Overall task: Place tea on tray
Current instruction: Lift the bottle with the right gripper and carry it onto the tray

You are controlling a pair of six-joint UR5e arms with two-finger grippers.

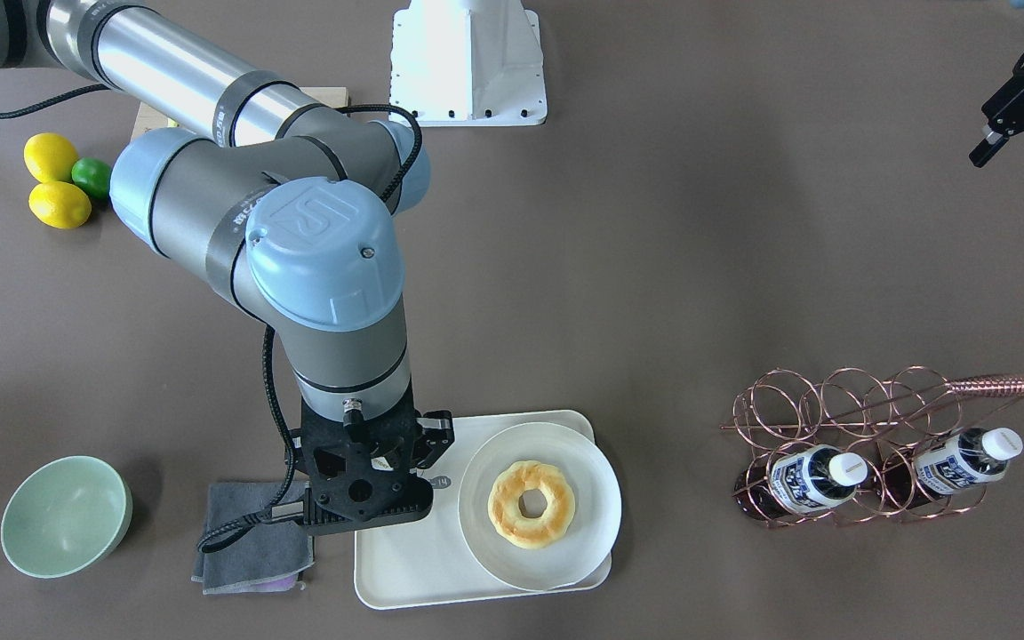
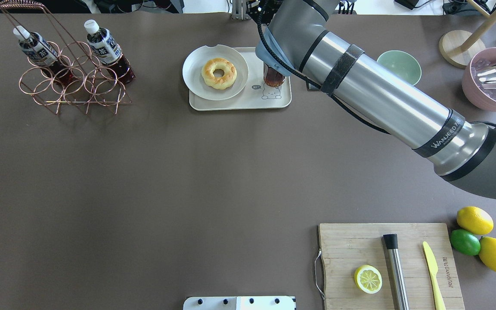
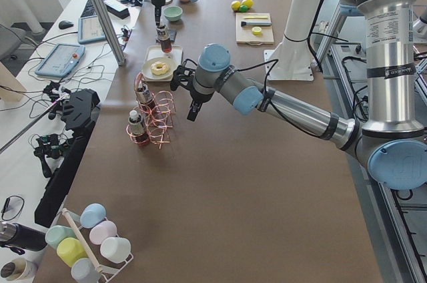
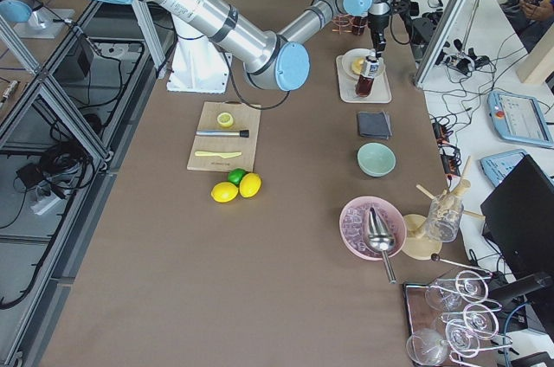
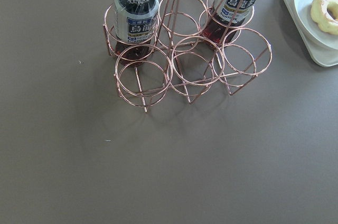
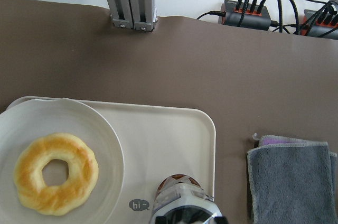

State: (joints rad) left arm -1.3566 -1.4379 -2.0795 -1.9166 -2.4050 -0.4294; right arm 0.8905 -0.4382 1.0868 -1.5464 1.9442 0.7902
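Right arm [image 1: 316, 258] loomed closest, reaching over the desk [image 1: 654, 267] to the cream tray [image 1: 405, 569]. Tea [image 2: 274, 76] stood upright on that tray, right of the plate [image 2: 192, 73] seen from overhead, beneath the right tool [image 1: 370, 484]; its grip could not be told. Left tool [image 1: 1023, 164] hung spread, empty.

The tea [image 4: 366, 81] stands upright on the tray [image 4: 349, 93], the right tool [image 4: 373, 53] at its cap.
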